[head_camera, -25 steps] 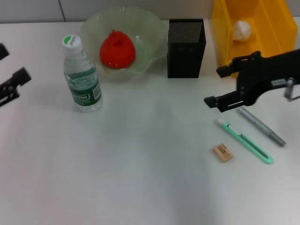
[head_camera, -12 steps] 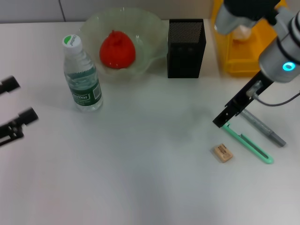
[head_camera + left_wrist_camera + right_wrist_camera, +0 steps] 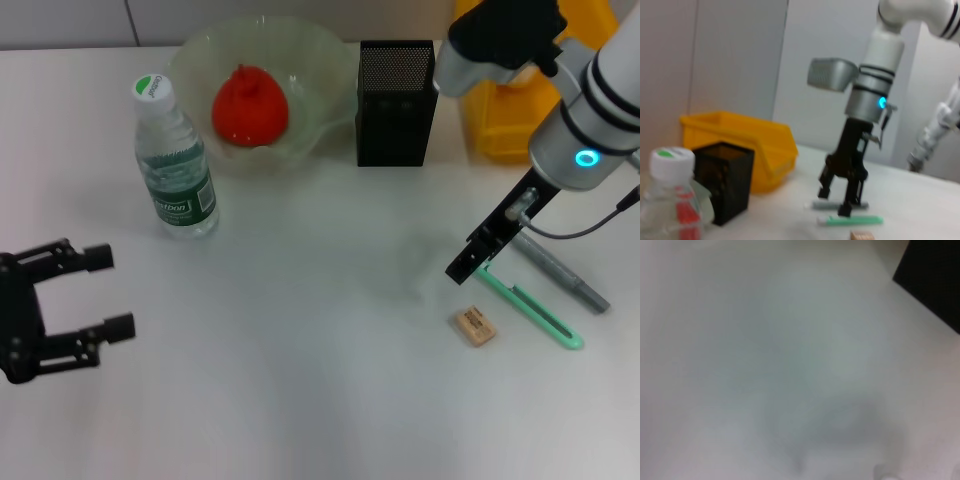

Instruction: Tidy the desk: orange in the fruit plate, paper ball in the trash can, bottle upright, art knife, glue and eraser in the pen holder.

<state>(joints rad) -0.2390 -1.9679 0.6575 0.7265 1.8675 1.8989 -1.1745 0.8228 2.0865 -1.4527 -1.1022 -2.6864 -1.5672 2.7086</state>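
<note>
The orange (image 3: 250, 106) lies in the glass fruit plate (image 3: 320, 60). The water bottle (image 3: 175, 165) stands upright to the plate's left. The green art knife (image 3: 530, 306), the grey glue stick (image 3: 558, 270) and the tan eraser (image 3: 475, 326) lie flat on the table at the right. My right gripper (image 3: 468, 258) points down, open, just above the knife's far tip; the left wrist view shows it (image 3: 836, 201) with its fingers apart over the glue (image 3: 840, 204) and the knife (image 3: 850, 220). My left gripper (image 3: 110, 291) is open and empty at the lower left. The paper ball is hidden.
The black mesh pen holder (image 3: 396, 100) stands behind the middle of the table, right of the plate. A yellow bin (image 3: 500, 120) stands at the back right, partly behind my right arm. The right wrist view shows only white table and a black corner (image 3: 935, 275).
My right arm has swung to point downward and lowered toward the knife's tip. My left gripper has moved in from the left edge, toward the front.
</note>
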